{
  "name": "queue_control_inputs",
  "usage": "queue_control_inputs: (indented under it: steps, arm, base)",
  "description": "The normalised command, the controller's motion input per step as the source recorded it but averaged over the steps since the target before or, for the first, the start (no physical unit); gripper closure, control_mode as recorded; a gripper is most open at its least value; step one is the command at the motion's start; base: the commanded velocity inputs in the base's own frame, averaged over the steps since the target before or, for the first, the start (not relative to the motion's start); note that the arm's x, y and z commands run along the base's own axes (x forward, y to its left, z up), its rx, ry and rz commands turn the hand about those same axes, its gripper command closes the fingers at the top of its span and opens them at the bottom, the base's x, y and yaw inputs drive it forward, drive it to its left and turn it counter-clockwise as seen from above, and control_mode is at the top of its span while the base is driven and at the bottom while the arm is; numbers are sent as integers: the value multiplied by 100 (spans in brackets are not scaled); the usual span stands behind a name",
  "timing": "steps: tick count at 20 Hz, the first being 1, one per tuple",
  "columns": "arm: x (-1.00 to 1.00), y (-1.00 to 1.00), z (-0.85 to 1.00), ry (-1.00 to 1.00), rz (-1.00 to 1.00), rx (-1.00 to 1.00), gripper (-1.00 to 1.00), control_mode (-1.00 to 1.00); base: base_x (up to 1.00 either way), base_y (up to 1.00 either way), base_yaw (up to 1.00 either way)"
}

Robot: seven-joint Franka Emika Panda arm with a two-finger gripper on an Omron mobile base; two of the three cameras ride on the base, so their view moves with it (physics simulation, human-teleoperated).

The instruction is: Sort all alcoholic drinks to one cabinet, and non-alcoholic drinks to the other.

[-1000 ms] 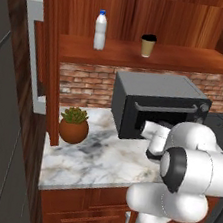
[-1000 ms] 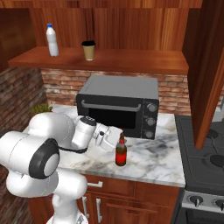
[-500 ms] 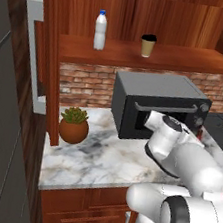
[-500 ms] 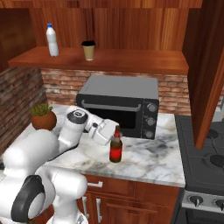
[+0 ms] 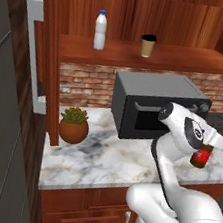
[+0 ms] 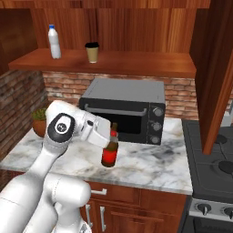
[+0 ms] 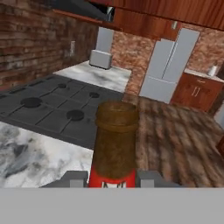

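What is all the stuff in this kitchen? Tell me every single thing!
White plastic bottle with blue cap: one, wooden shelf, left.
Tan paper coffee cup with black lid: one, same shelf, right of it.
Dark grey toaster oven: one, marble counter.
Green plant in round brown pot: one, counter's left end.
Black stove: one, right of counter.
Brown glass bottle with red label: one, in the claw.
Claw: one, white arm, shut on the bottle's neck.

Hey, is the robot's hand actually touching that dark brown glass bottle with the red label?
Touching. In the hand view the dark brown glass bottle with the red label sits tight between both fingertips, no gap either side of the hand.
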Motion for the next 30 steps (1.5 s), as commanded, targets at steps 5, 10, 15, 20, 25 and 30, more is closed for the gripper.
queue_control_inputs:
  steps: [5, 10, 15, 20, 25, 30]
  arm:
    - [-51, 39, 58, 0, 35, 5, 100, -100]
    - [-24, 50, 64, 0, 36, 8, 100, -100]
    - [-16, 40, 62, 1, 32, 10, 100, -100]
    - [-32, 31, 44, 8, 27, 5, 100, -100]
    - [-33, 22, 33, 8, 23, 3, 100, -100]
    - [-25, 21, 19, 3, 21, 3, 100, -100]
  base:
    - [0, 0, 0]
    - [0, 0, 0]
    - [0, 0, 0]
    - [0, 0, 0]
    - [0, 0, 0]
    - [0, 0, 0]
